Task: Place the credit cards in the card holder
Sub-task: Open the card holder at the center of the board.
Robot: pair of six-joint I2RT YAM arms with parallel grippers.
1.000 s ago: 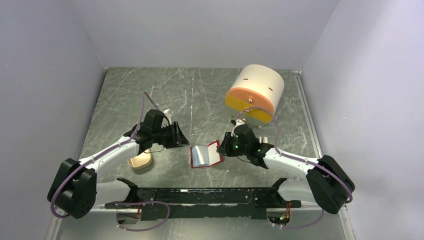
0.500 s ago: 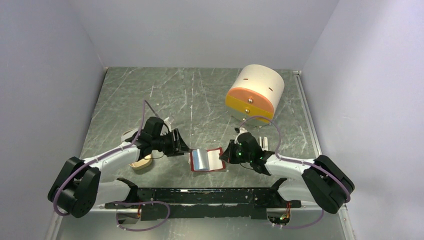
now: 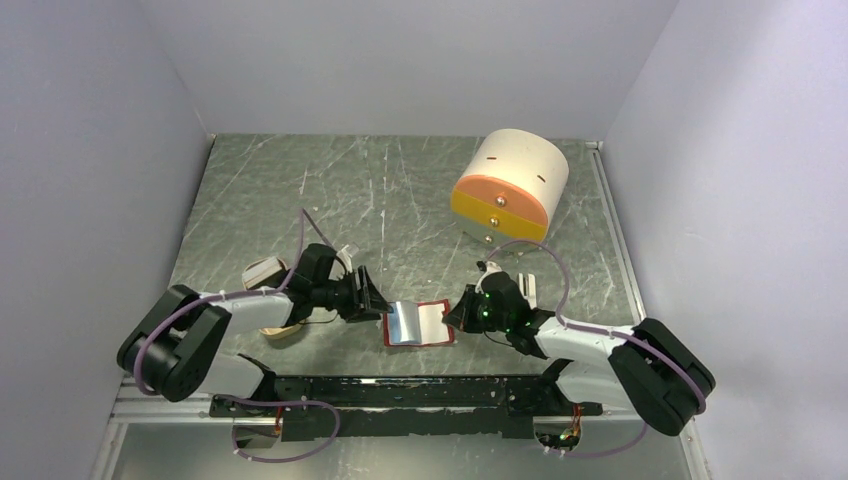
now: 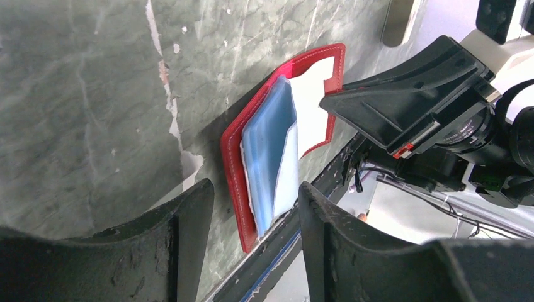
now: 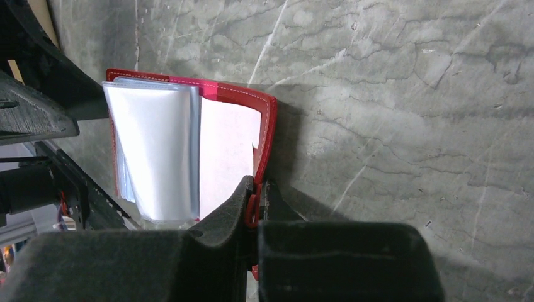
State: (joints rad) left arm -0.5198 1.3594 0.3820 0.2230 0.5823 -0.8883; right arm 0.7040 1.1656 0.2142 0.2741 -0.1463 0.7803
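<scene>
Black mounting rail [image 3: 400, 392] runs along the near edge of the grey-green marbled table [image 3: 400, 200], with both arm bases on it. Just past the rail, near mid-table, is the small red leather-like folding card holder [image 3: 415, 324]. It lies open with the inside up: a stack of pale blue clear pockets over its left half, a pale inner face on the right half. In the left wrist view the pocket stack stands slightly lifted off the red cover. Right gripper [image 5: 255, 202] is low on the card holder's right side, fingers [image 5: 220, 217] together and clamped on the red right-hand edge, at the notch in the rim. Left gripper [image 4: 253, 195] is low on the opposite side, fingers [image 4: 189, 233] apart with nothing held. Its tips point at the card holder's left edge, just beside it; cannot tell whether they touch. The two grippers face each other across the card holder. Beige oval tray [image 3: 284, 330] sits left of the card holder, partly hidden under the left arm. Far right, well apart from the rest, is the big cream cylinder [image 3: 510, 180], its orange, yellow and grey-green face turned toward the arms with three small knobs on it.
</scene>
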